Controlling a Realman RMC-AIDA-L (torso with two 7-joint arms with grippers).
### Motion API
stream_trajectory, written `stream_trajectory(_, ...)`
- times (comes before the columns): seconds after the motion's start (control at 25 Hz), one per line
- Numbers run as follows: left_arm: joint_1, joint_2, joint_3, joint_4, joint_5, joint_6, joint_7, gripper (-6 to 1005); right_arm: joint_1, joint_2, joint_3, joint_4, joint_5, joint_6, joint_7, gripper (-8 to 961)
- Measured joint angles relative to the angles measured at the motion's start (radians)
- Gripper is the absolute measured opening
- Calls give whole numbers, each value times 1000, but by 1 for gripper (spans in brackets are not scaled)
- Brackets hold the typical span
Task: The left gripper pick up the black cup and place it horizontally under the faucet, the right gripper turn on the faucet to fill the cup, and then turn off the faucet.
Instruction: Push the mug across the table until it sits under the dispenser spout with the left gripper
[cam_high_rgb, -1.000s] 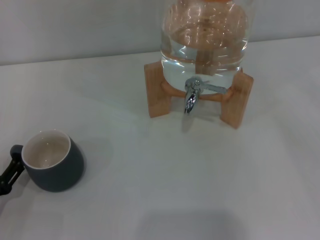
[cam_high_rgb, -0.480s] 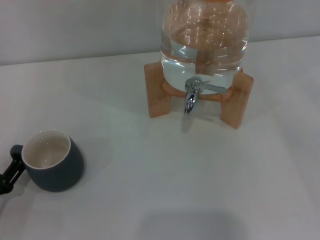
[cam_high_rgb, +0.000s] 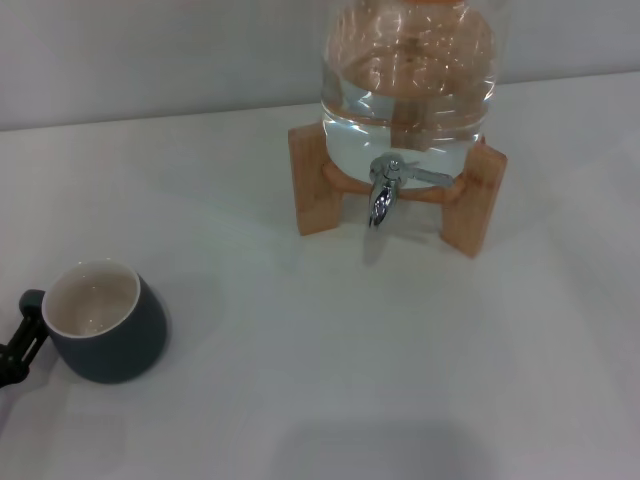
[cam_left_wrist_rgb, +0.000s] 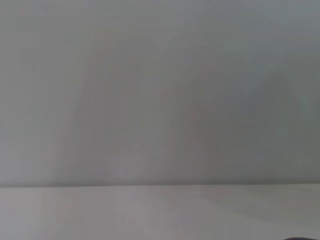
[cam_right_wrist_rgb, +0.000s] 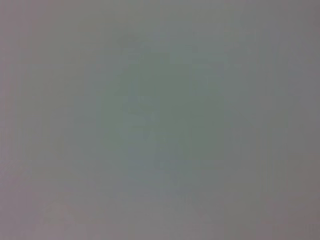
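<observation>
Surface: a plain white table (cam_high_rgb: 330, 370), matte, running back to a pale wall.
Near left corner: the black cup (cam_high_rgb: 105, 322) stands upright on the table, cream inside showing, its loop handle turned toward the left edge (a black gripper tip sits right by that handle).
Far side, right of centre: a wooden stand (cam_high_rgb: 318, 180) rests on the table on 2 visible slab legs, well apart from the cup.
On the stand: a clear glass jar (cam_high_rgb: 408, 80) with the faucet (cam_high_rgb: 383, 190) hanging over bare tabletop.
</observation>
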Motion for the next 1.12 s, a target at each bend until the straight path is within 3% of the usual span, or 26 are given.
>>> stream_trajectory(0.56,-18,5,11,28,36,24,-100,501,3,1,0,0,0,-3,0,855)
stream_trajectory(0.8,-24,3,11,26,38,29,-101,288,2,1,0,0,0,-3,0,855)
stream_trajectory(0.88,-27,3,11,25,38,36,-101,120,1,1,0,0,0,-3,0,855)
stream_trajectory(1.12,-37,2,11,22,41,69,-98,116,-1,1,0,0,0,-3,0,855)
